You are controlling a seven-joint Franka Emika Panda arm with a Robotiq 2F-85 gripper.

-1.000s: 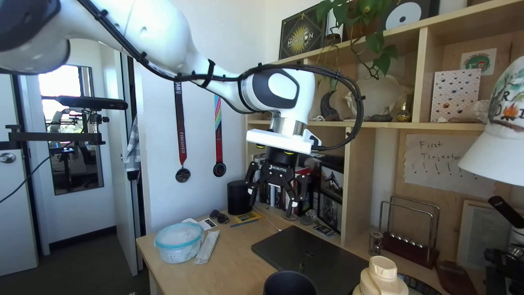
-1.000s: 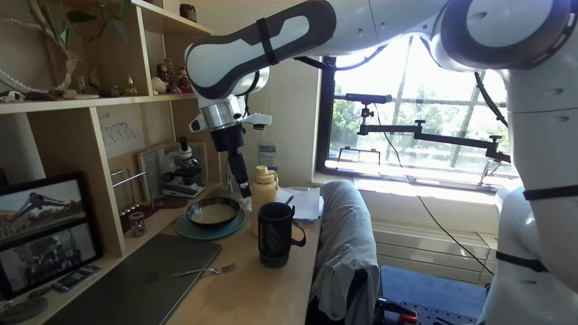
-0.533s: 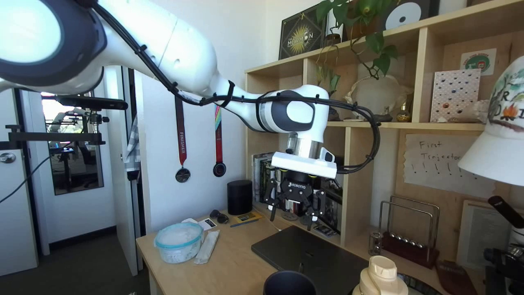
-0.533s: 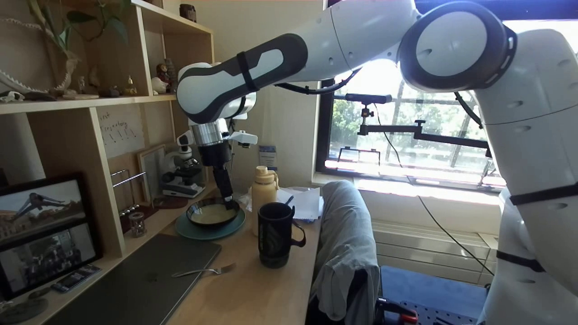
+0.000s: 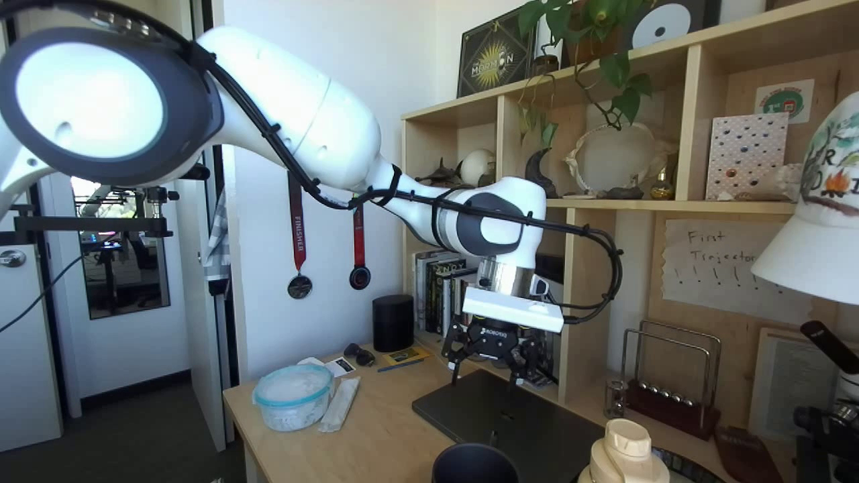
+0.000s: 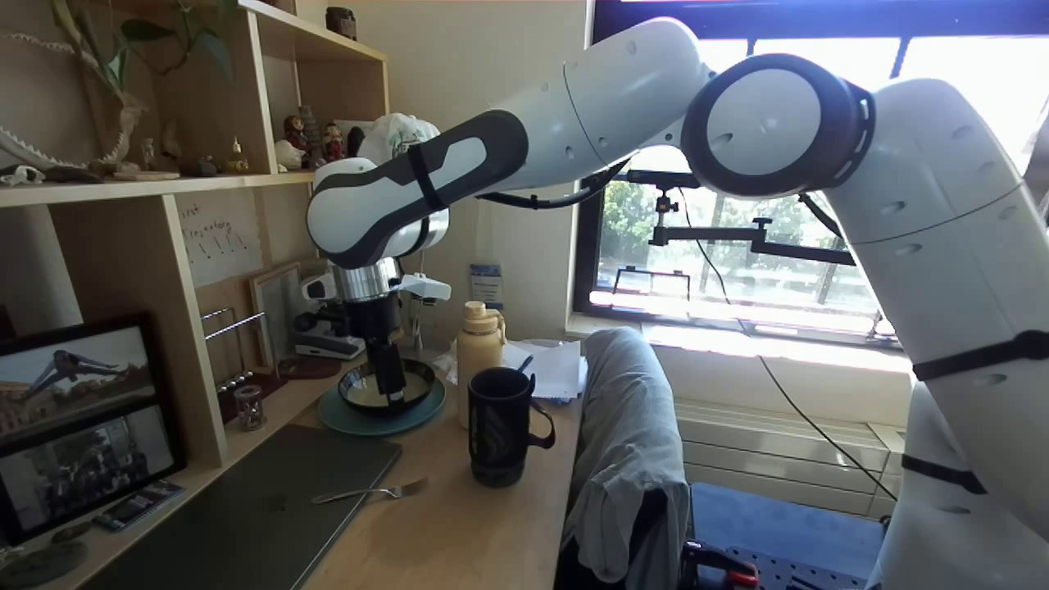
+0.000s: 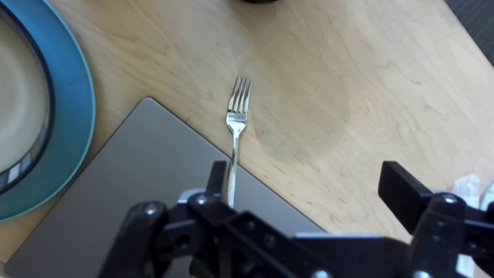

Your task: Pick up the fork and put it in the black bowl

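The silver fork (image 6: 373,493) lies on the table with its handle over the laptop's edge. In the wrist view the fork (image 7: 237,119) points its tines away from the gripper. The gripper (image 7: 304,177) is open and empty; its left finger overlaps the handle in that view, and the fork lies left of the gap's middle. In both exterior views the gripper (image 5: 484,380) (image 6: 395,397) hangs pointing down, above the desk. The black bowl (image 6: 356,389), black outside and cream inside, sits on a teal plate (image 6: 344,416); the wrist view shows the bowl (image 7: 19,96) cut off.
A closed dark laptop (image 6: 246,500) lies by the shelf unit. A tall black mug (image 6: 498,426) with a handle and a yellow bottle (image 6: 479,348) stand beside the fork and plate. A pale blue container (image 5: 293,397) stands at the table's end. A draped chair (image 6: 627,442) borders the table.
The arm has reached forward and lowered; the gripper has moved down, to the right in an exterior view. It stays open. The fork and the bowl have not moved.
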